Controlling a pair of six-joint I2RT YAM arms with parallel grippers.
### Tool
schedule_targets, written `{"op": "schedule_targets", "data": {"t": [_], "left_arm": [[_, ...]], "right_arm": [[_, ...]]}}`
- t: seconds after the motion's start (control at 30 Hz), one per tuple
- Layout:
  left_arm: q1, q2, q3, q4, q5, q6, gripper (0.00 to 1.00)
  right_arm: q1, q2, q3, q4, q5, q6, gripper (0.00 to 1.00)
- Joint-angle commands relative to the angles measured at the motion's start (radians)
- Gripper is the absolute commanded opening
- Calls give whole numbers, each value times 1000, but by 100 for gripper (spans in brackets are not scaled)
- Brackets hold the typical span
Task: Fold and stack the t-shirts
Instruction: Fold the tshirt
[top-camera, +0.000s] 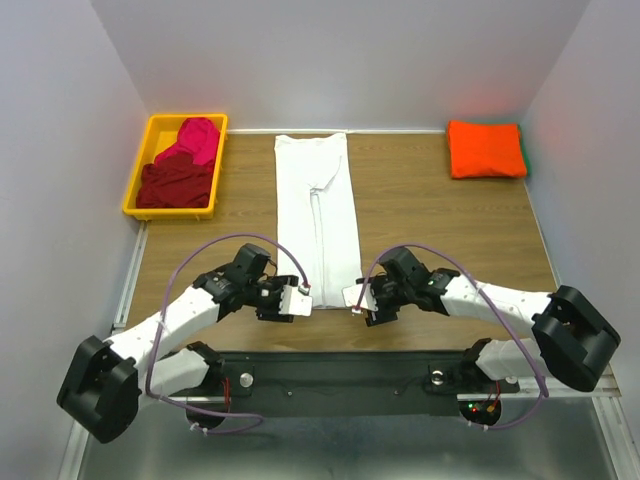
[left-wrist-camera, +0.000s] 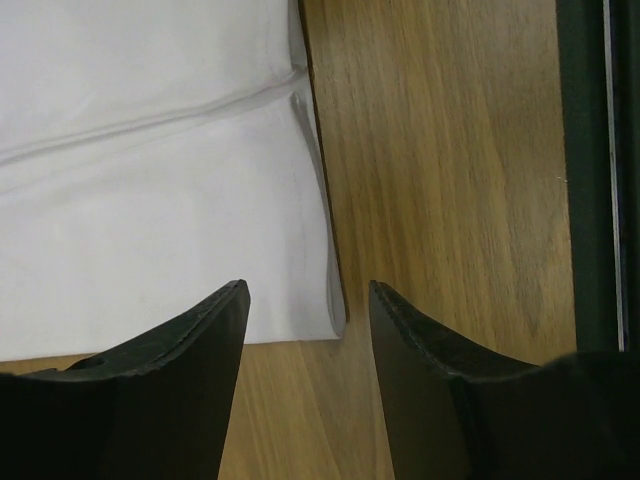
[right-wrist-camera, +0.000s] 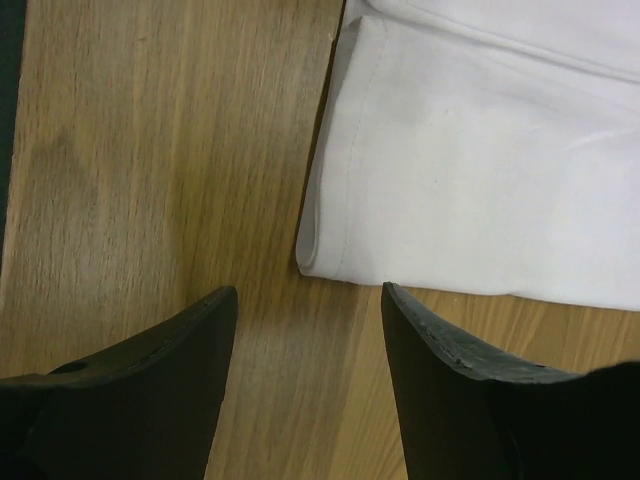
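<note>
Wood table (top-camera: 440, 230): white t-shirt (top-camera: 318, 215) is laid as a long strip at frame ctr. Prob. soft, limp cloth; best pinched at btm hem corners. Left gripper (top-camera: 299, 298) & right gripper (top-camera: 356, 298) are held open, empty.

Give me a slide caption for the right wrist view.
Right gripper, fingers open, poised over the wooden table at the white t-shirt's corner.

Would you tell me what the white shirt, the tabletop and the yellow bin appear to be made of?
White shirt: soft matte knit cloth, probably cotton; stitched hem, soft creases.
Tabletop: wood or wood-look laminate; visible grain, slight sheen.
Yellow bin: likely plastic; smooth, rigid rim.
</note>
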Motion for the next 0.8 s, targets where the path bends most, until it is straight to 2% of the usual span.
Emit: {"op": "schedule_targets", "data": {"t": [0.0, 0.2, 0.3, 0.4, 0.6, 0.63, 0.67, 0.7, 0.77], "left_arm": [[-11, 59, -9, 81, -38, -56, 61], [-13, 144, -7, 109, -61, -65, 60], [-11, 193, -4, 121, -78, -62, 59], [-13, 230, 4, 126, -89, -61, 57], [-13, 305, 31, 83, -110, -15, 45], [-13, 316, 31, 81, -113, -7, 43], [-13, 319, 34, 77, -119, -4, 36], [-13, 320, 36, 66, -120, 5, 30], [-13, 317, 53, 51, -110, 7, 23]], "right_arm": [[15, -1, -11, 134, -39, -20, 63], [38, 8, -20, 152, -49, -12, 57], [41, 39, -18, 157, -54, -7, 48], [44, 54, -23, 168, -62, 2, 45], [44, 103, -47, 180, -36, -10, 43], [44, 109, -53, 188, -29, -12, 40], [44, 115, -53, 189, -22, -9, 35], [42, 123, -43, 200, -11, 15, 24], [42, 131, -31, 200, 6, 37, 11]]}}
